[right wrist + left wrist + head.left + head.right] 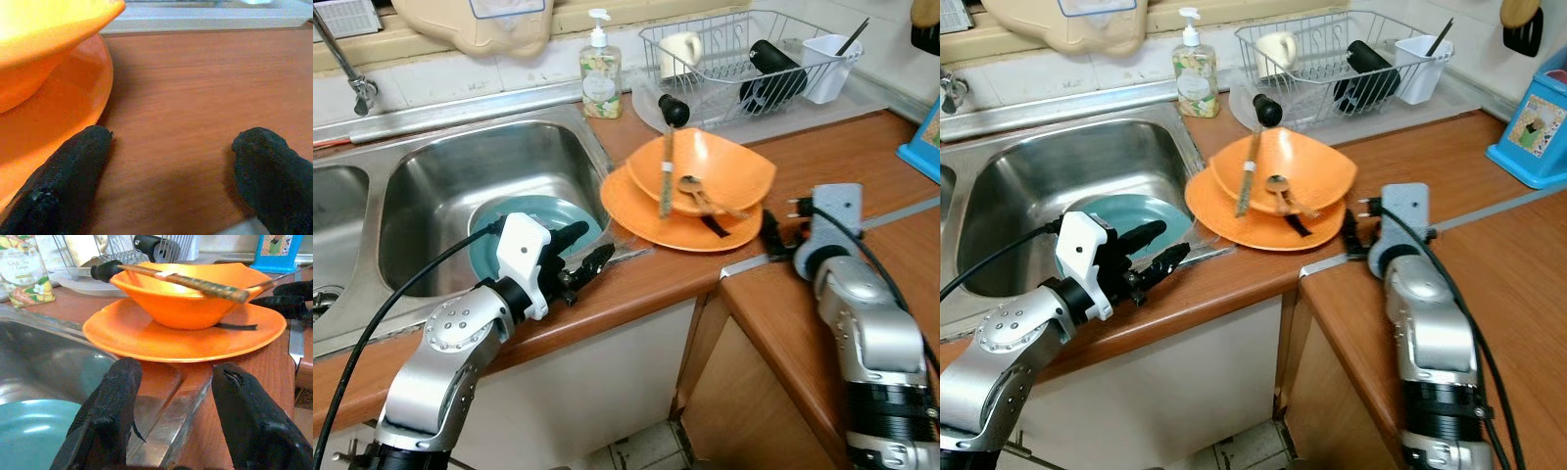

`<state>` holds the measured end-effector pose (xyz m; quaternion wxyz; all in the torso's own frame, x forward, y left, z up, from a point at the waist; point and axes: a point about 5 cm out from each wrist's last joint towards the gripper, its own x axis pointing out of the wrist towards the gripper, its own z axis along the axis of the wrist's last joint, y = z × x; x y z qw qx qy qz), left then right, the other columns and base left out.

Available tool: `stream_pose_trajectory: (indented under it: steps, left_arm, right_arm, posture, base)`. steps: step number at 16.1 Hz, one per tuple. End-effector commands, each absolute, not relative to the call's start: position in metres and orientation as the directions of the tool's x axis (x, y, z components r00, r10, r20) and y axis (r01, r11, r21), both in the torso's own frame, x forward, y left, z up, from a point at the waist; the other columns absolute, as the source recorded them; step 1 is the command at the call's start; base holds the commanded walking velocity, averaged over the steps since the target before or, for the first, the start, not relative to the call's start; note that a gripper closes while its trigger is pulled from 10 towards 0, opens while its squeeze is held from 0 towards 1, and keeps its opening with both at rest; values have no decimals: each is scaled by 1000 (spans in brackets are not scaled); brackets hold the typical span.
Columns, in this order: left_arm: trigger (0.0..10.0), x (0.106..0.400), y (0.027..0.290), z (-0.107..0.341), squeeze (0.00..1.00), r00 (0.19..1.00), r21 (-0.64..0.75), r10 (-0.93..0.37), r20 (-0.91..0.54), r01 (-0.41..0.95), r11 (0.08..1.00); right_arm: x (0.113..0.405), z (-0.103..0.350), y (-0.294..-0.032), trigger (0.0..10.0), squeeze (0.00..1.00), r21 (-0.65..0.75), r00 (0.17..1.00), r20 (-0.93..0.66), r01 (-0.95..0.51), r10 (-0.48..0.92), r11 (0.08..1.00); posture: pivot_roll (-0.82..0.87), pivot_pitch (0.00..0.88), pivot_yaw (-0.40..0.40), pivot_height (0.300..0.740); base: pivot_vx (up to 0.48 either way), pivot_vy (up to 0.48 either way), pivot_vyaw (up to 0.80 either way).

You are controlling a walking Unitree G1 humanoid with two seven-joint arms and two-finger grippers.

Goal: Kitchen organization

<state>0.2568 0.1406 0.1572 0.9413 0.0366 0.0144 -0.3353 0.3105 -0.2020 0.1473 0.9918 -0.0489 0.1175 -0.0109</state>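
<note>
The left gripper [584, 253] hangs over the front right corner of the sink [431, 186], its two black fingers [105, 411] spread well apart with nothing between them, pointing toward the orange dishes. In its wrist view the fingers straddle the steel rim where the sink meets the wooden counter [822, 162]; whether they touch the rim cannot be told. The right gripper [171, 161] lies low at the counter, at the right edge of the plate [651, 223], also wide open and empty; one finger [63, 181] sits at the plate's rim, partly over it, and the other [274, 166] is over bare wood. The plate is flat, orange and shiny, resting on the counter just right of the sink. An orange bowl [724, 171] stands upright on it. A long utensil [667, 157] with a black round handle lies tilted across the bowl's rim, and a spoon [697, 194] rests in the bowl; a dark flat piece pokes out from under the bowl onto the plate. A teal plate [533, 217] lies at the bottom of the sink. Behind the dishes stand a soap bottle [600, 69] and a wire rack [744, 59] on a tray, holding a cup, a black cylinder and a white container. A blue box [1533, 132] stands on the far right of the counter.
</note>
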Motion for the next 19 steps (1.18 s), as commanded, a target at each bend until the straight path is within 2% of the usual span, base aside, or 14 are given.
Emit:
stream_pose_trajectory:
  steps: [1,12,15,16,17,18,19]
  left_arm:
    - [10000,259,140,165,0,775,77,-632,-31,632,771]
    - [10000,267,115,167,0,765,76,-644,2,643,763]
    - [10000,270,114,175,0,774,43,-631,51,629,776]
    - [10000,272,112,177,518,774,18,-629,69,629,777]
    - [10000,272,111,178,518,772,9,-631,78,633,774]
    - [10000,273,108,178,1000,756,17,-650,77,650,759]
    - [10000,273,105,177,1000,744,54,-665,66,663,747]
  right_arm:
    - [317,156,-190,10000,0,-87,978,-206,-34,15,996]
    - [325,158,-171,10000,0,-45,977,-214,-26,15,999]
    - [324,157,-166,10000,0,-32,975,-222,-25,17,999]
    - [324,158,-166,10000,0,-34,975,-221,-25,17,999]
    - [324,158,-166,10000,0,-36,975,-220,-25,16,999]
    - [323,159,-167,10000,0,-43,976,-218,-20,10,999]
    - [323,159,-169,10000,0,-50,976,-216,-12,0,999]
  posture:
    - [-22,0,51,740]
    - [-31,0,49,740]
    - [-34,0,46,740]
    - [-35,0,48,740]
    - [-35,0,48,740]
    - [-34,0,53,740]
    - [-34,0,56,740]
  base:
    - [0,0,0]
    - [0,0,0]
    - [0,0,0]
    - [0,0,0]
    - [0,0,0]
    - [0,0,0]
    - [0,0,0]
